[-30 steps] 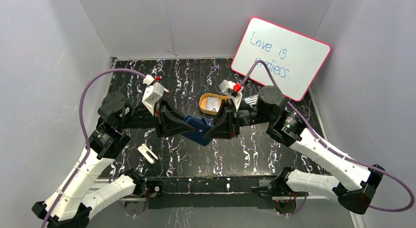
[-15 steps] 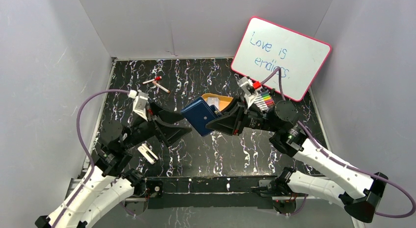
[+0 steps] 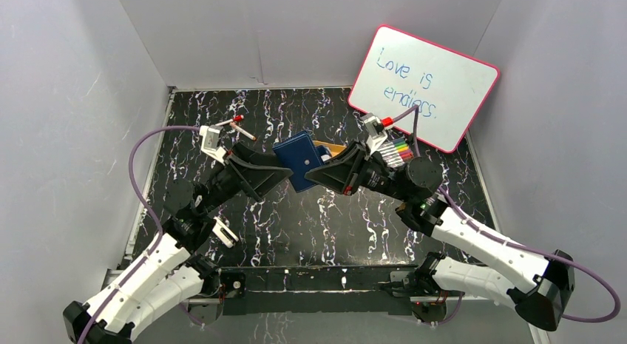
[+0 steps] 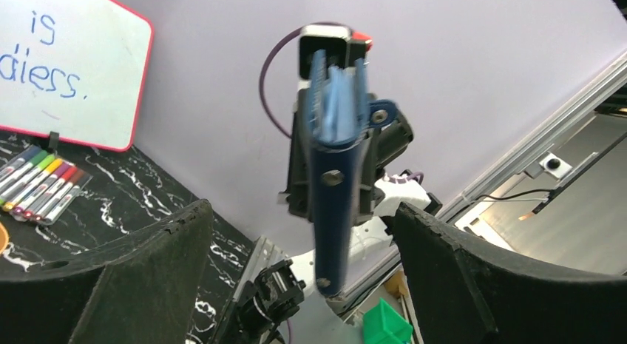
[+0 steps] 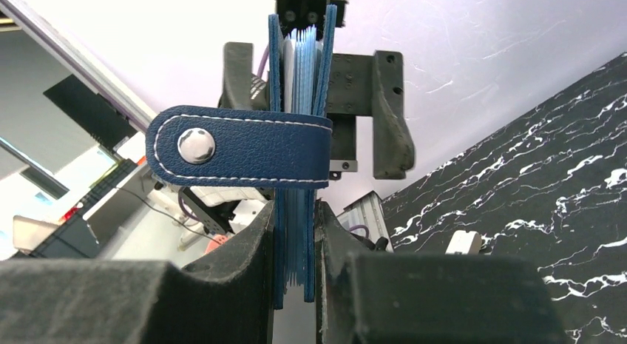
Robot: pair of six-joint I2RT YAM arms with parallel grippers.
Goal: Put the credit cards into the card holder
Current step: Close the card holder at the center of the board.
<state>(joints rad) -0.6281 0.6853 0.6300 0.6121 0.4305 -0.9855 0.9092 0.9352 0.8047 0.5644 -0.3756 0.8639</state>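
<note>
My right gripper (image 3: 316, 174) is shut on the card holder (image 3: 298, 160), a navy folding case held upright above the table. In the right wrist view the card holder (image 5: 296, 137) stands edge-on between my right gripper's (image 5: 296, 229) fingers, its snap tab (image 5: 236, 157) folded across. Pale leaves show inside; I cannot tell sleeves from credit cards. My left gripper (image 3: 277, 174) is open just left of the holder. In the left wrist view the holder (image 4: 333, 189) hangs between the wide-apart fingers of my left gripper (image 4: 302, 211), apart from both. No loose credit cards are in view.
An orange tray (image 3: 330, 145) peeks out behind the holder. A row of coloured markers (image 3: 399, 149) lies below the leaning whiteboard (image 3: 423, 85). A red-capped marker (image 3: 238, 126) lies at the back left, and a small white object (image 3: 223, 231) sits near the left arm.
My left gripper let go of the holder, opened wide, drew back, then came forward beside it again. The right gripper carried the holder toward the back.
</note>
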